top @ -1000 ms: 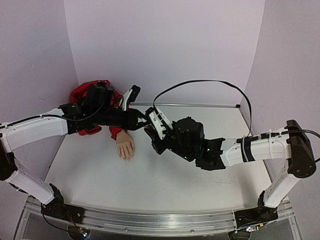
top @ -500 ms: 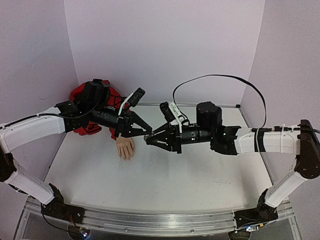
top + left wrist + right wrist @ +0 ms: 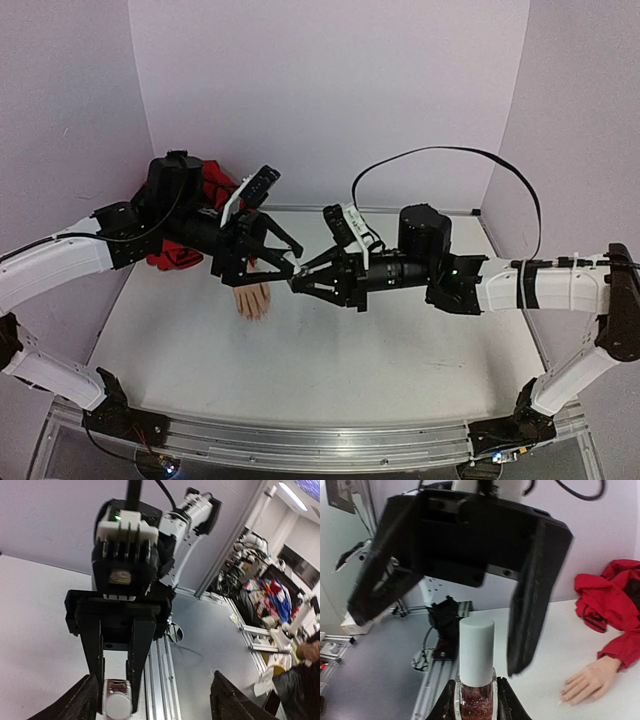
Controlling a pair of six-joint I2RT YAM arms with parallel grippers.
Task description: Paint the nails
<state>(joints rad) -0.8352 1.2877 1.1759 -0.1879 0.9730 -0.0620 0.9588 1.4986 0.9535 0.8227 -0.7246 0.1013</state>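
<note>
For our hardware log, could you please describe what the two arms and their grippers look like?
Both the left arm and right arm have white tubular links with black joints and bases. The left gripper and right gripper are black, with long tapering jaws and a white camera bracket on each wrist. A black cable loops over the right arm.

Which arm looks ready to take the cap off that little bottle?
The left, probably: the left gripper stands open at the white cap, while the right gripper is shut on the polish bottle.
</note>
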